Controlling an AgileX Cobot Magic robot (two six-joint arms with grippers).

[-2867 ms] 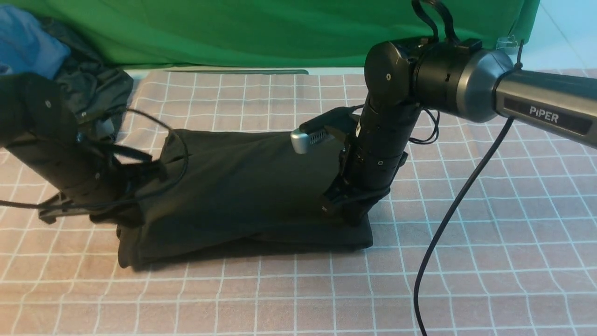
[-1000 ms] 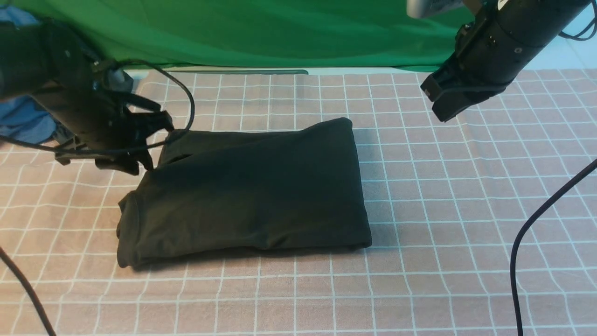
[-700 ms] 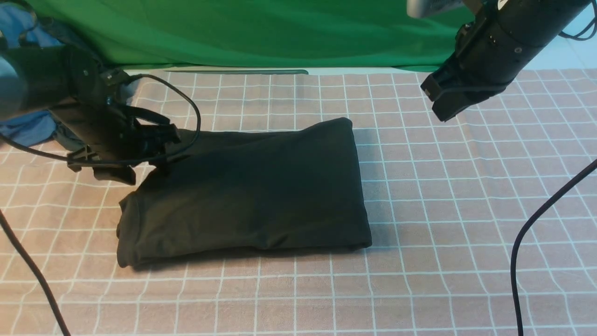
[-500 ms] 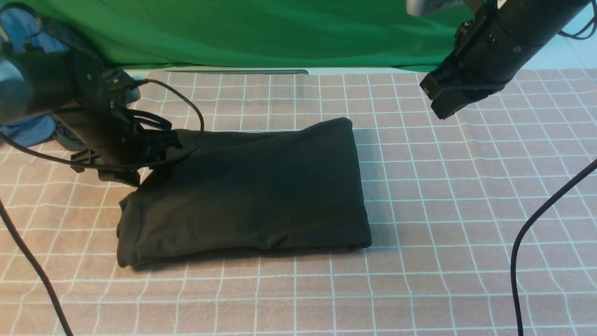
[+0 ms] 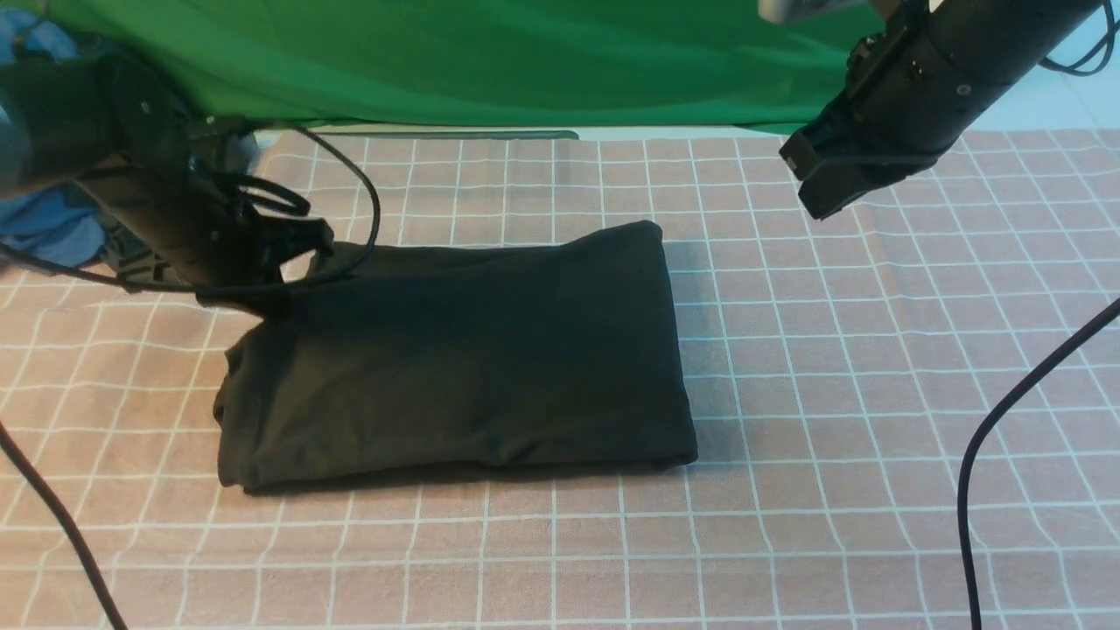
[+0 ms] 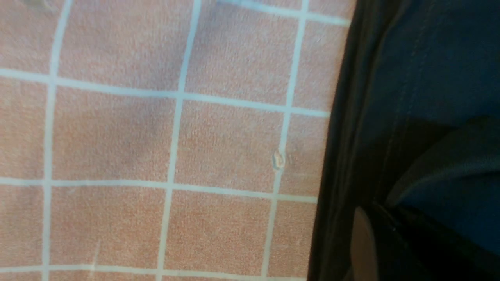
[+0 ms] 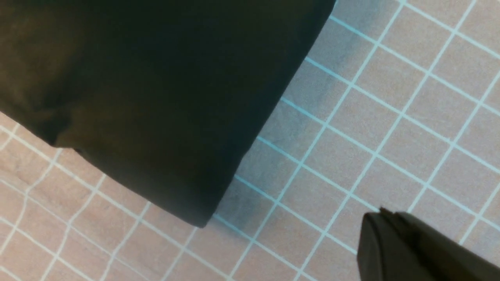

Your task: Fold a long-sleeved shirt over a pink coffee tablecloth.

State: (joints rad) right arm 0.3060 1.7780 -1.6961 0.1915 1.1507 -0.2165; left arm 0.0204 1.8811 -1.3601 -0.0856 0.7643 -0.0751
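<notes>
One shirt, folded into a dark rectangle, lying on the one pink cloth, about midway between its side edges and nearer its left. Two grippers showing. Left gripper pinching shut at the shirt's far-left corner, dark fabric bunching against it; in the left wrist view, shirt folds lying right under a fingertip, though impossible to tell whether cloth is actually being clamped. Right gripper hanging clenched and empty above the cloth, off the shirt's far-right corner, well apart from it; its closed tip hovering over bare grid.

Shirt's near edge running roughly parallel to the cloth's near edge, with several rows of squares lying open in front. Wide bare cloth stretching right of the shirt toward the right edge; narrower strip lying open on the left. One black cable crossing the right side, another trailing at the left.

Green backdrop hanging behind the far edge; blue garment bunching at the far-left corner.
</notes>
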